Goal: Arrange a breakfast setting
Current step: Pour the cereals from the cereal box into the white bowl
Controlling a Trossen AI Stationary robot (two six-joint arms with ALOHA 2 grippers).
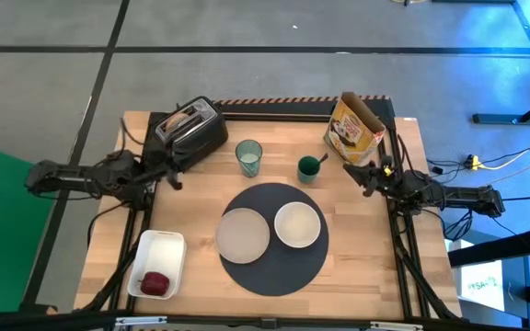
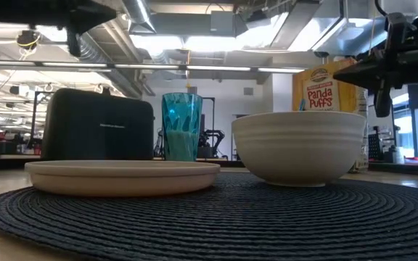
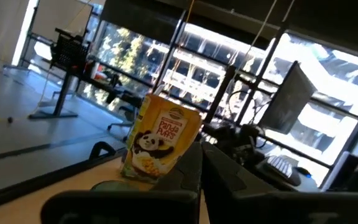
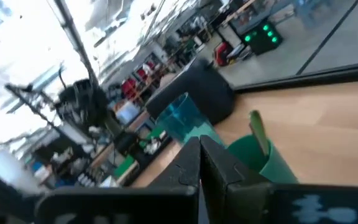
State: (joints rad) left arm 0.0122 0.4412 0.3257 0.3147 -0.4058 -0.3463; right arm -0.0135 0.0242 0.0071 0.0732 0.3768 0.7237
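A round dark-grey mat (image 1: 274, 267) lies mid-table. On it sit a pale beige plate (image 1: 243, 233) and a white bowl (image 1: 297, 223); both also show in the low view, the plate (image 2: 122, 176) and the bowl (image 2: 298, 145). A bluish glass (image 1: 248, 157) stands behind the mat. A teal spoon (image 1: 321, 161) stands in a green cup (image 1: 308, 169). A bagel (image 1: 184, 119) sticks out of the black toaster (image 1: 196, 136). A small red fruit (image 1: 156, 283) lies in the white tray (image 1: 162, 246). My left gripper (image 1: 171, 176) is shut and empty beside the toaster. My right gripper (image 1: 369, 180) is shut and empty near the cereal box.
A Panda Puffs cereal box (image 1: 355, 131) stands at the far right, close to my right gripper. The toaster fills the far left corner. There is bare wood between the tray and the mat, and to the right of the mat.
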